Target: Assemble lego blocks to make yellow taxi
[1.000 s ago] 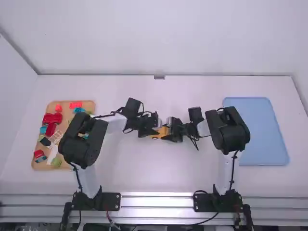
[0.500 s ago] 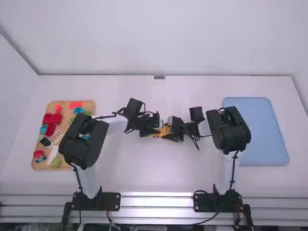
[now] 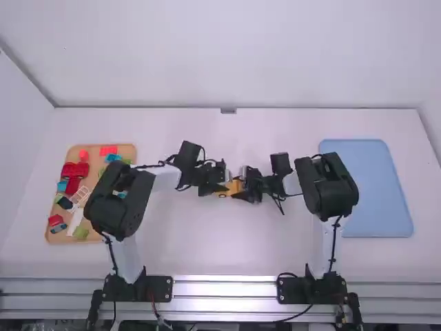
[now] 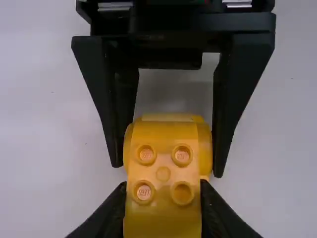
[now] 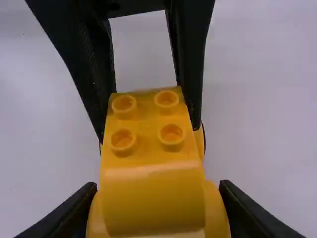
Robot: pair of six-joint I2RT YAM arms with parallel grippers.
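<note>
Ideally, with the left gripper [image 4: 163, 191] and right gripper [image 5: 157, 187] closed on opposite ends of the yellow studded taxi body [image 4: 163, 134] midway across the white table [image 3: 220, 241], push straight (no twisting).

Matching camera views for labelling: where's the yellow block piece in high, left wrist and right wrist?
High: yellow block piece, near the middle, between the two arms' jaws.
Left wrist: piece between the left jaws, its rounded far end in the right jaws.
Right wrist: piece between the right jaws, its studded far end in the left jaws.
Shared landmark: the right arm's black jaws.
</note>
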